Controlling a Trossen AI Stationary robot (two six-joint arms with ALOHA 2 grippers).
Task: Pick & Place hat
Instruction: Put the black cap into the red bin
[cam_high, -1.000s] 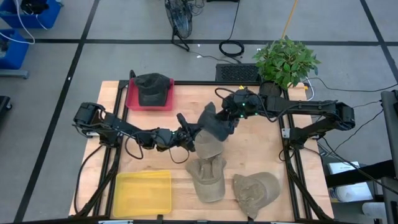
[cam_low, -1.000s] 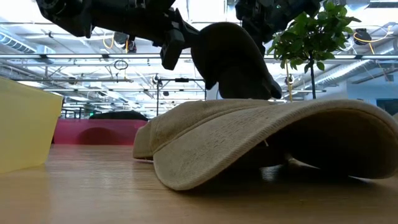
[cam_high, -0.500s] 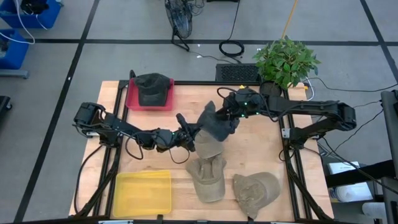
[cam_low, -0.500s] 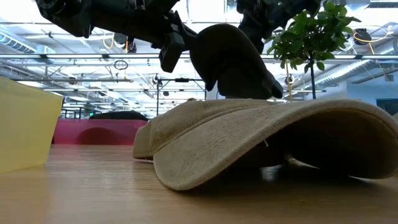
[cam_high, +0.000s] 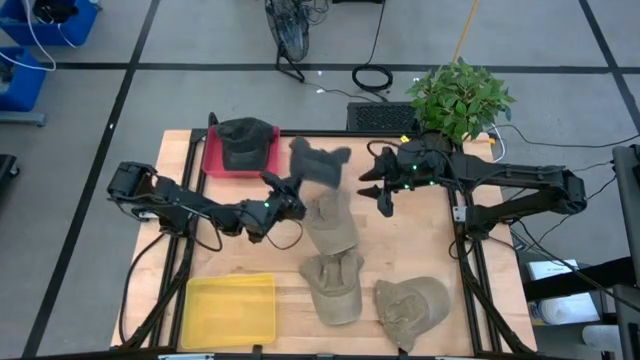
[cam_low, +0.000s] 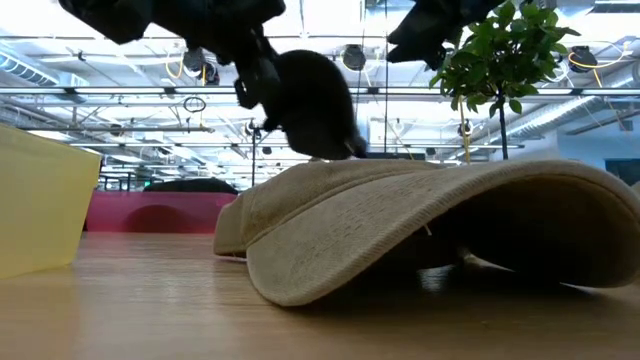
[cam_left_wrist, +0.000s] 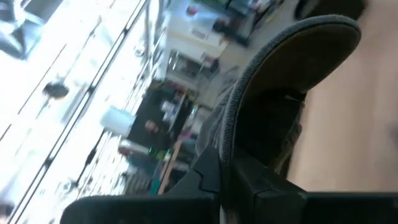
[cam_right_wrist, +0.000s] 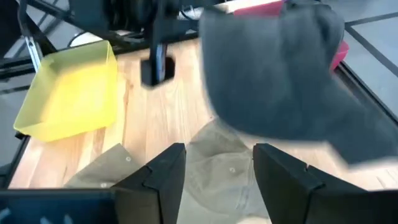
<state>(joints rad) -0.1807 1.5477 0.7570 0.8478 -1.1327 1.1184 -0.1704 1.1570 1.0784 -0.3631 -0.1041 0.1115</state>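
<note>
Left gripper (cam_high: 283, 196) clamps the soft dark grey hat (cam_high: 318, 163), lifted at table centre toward 12 o'clock. Right gripper (cam_high: 381, 192) partly open, empty, at its 3 o'clock. Three floppy tan hats (cam_high: 333, 228) below; low view shows one curved brim, high view all three. Another dark hat in red tray (cam_high: 212, 160); yellow tray (cam_high: 229, 310) at 7 o'clock.

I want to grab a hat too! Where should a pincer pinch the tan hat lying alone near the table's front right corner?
Probably the tan hat's rim, coming from above at its outer edge: it lies slumped and apart from the other hats, so the thin edge looks easiest to pinch.
</note>
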